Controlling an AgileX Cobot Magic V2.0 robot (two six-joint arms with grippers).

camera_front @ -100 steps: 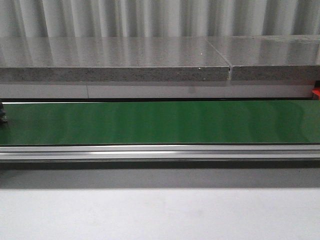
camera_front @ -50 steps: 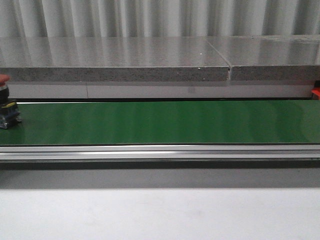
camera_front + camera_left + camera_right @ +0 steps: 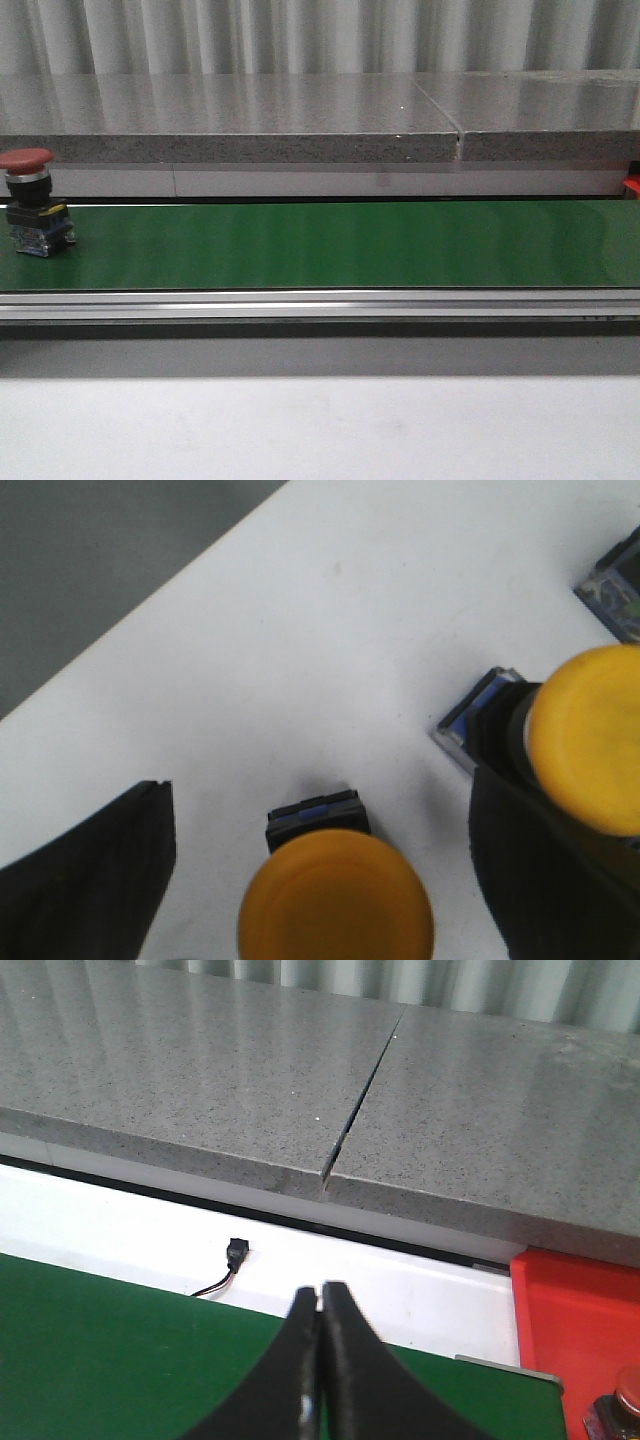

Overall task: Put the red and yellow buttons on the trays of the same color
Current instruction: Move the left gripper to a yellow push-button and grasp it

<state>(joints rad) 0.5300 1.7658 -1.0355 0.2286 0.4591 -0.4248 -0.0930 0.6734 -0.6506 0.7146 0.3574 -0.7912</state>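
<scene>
front view: a red button (image 3: 28, 203) with a mushroom-shaped red cap on a black and blue base stands upright at the far left end of a long green conveyor belt (image 3: 330, 244), which runs across the whole width. a silver metal rail (image 3: 320, 303) lines the near edge of the belt, and a plain white desk (image 3: 320, 425) fills the foreground. behind the belt sits a grey speckled stone ledge (image 3: 230, 120) with a seam right of centre, and pale vertical curtains hang behind it. a small sliver of the red tray (image 3: 632, 186) shows at the far right edge. neither arm appears in this view.

left wrist view: the left gripper (image 3: 320, 880) hangs over a white surface with its jaws spread wide, one dark finger at each lower corner. a yellow button (image 3: 335, 905) stands between the fingers, seen from above; whether they touch it cannot be told. a second yellow button (image 3: 585, 740) stands close by, in front of one finger.

right wrist view: the right gripper (image 3: 320, 1350) has its jaws pressed together, holding nothing, above the green belt. beyond lie a white strip with a small black connector (image 3: 236, 1251) on a thin wire, and the grey ledge. the red tray (image 3: 575, 1310) sits at the belt's end, with another red button (image 3: 622, 1405) partly visible on it.
</scene>
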